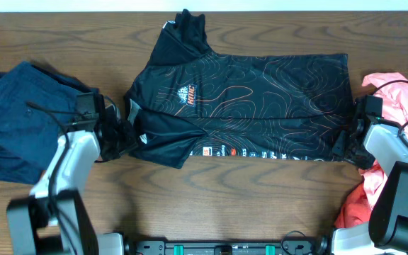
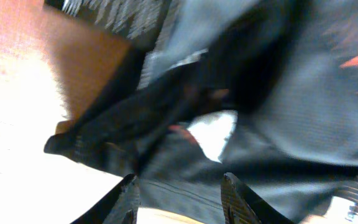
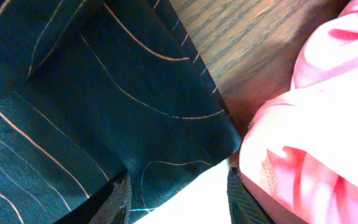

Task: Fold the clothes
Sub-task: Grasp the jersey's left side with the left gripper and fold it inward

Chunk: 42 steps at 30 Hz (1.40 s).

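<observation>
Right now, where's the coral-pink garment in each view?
Overhead: coral-pink garment at the far right edge, running down toward the bottom right.
Left wrist: not in it.
Right wrist: fills the right side.
Shared landmark: the black jersey corner right beside it, seen again in the right wrist view.

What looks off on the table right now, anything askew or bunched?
The black jersey lies mostly flat, but its end by the left hand is bunched and folded over itself, and a crumpled part juts out at the top. The coral-pink garment sits in a loose heap at the right edge.
</observation>
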Motion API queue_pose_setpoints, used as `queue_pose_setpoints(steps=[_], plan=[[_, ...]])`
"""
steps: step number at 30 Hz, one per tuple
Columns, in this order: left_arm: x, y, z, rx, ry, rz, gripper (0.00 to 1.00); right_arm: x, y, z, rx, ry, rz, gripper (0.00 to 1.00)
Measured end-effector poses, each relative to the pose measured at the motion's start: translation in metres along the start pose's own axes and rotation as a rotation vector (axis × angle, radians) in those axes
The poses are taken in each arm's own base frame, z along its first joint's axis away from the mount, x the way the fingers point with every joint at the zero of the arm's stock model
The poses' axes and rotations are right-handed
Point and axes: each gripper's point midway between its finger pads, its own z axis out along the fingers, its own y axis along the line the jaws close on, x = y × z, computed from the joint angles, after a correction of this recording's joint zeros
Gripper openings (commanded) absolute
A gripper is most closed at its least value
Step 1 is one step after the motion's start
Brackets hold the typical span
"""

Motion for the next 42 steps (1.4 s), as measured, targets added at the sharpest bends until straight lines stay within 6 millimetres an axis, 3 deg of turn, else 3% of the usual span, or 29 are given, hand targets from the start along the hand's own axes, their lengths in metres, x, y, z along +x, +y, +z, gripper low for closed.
queue_pose_setpoints(steps=[3, 6, 12, 18, 19, 20, 22, 23, 29, 32, 35, 36, 38, 42], plan=[[0.002, -0.019, -0.012, 0.047, -0.030, 0.059, 0.46, 0.000, 0.000, 0.000, 0.000, 0.000, 0.000, 0.49], [0.018, -0.040, -0.009, 0.070, 0.011, 0.135, 0.45, 0.000, 0.000, 0.000, 0.000, 0.000, 0.000, 0.49], [0.065, -0.067, 0.016, 0.053, 0.155, 0.278, 0.52, 0.000, 0.000, 0.000, 0.000, 0.000, 0.000, 0.50], [0.105, -0.071, 0.045, -0.016, 0.287, 0.385, 0.53, 0.000, 0.000, 0.000, 0.001, 0.000, 0.000, 0.49], [0.108, -0.071, 0.048, -0.034, 0.294, 0.402, 0.47, 0.000, 0.000, 0.000, 0.000, 0.000, 0.000, 0.49], [0.106, -0.072, 0.050, -0.043, 0.280, 0.417, 0.27, 0.000, 0.000, 0.000, 0.001, 0.000, 0.000, 0.49], [0.104, -0.071, 0.052, -0.067, 0.263, 0.436, 0.06, 0.000, 0.000, 0.000, 0.000, 0.000, 0.000, 0.50], [0.103, -0.070, 0.054, -0.083, 0.261, 0.440, 0.06, 0.000, 0.000, 0.000, 0.001, 0.000, 0.000, 0.50], [0.089, -0.067, 0.048, -0.116, 0.241, 0.432, 0.06, 0.000, 0.000, 0.000, 0.001, 0.000, 0.000, 0.49], [0.055, -0.087, 0.036, -0.088, 0.151, 0.430, 0.06, 0.000, 0.000, 0.000, 0.001, 0.000, 0.000, 0.50], [0.008, -0.123, 0.011, -0.018, 0.002, 0.441, 0.06, 0.000, 0.000, 0.000, 0.000, 0.000, 0.000, 0.49], [-0.008, -0.137, 0.002, 0.014, -0.060, 0.448, 0.13, 0.000, 0.000, 0.000, 0.000, 0.000, 0.000, 0.50], [-0.028, -0.158, -0.012, 0.059, -0.151, 0.474, 0.35, 0.000, 0.000, 0.000, 0.000, 0.000, 0.000, 0.49], [-0.031, -0.161, -0.016, 0.065, -0.162, 0.482, 0.46, 0.000, 0.000, 0.000, 0.001, 0.000, -0.001, 0.50]])
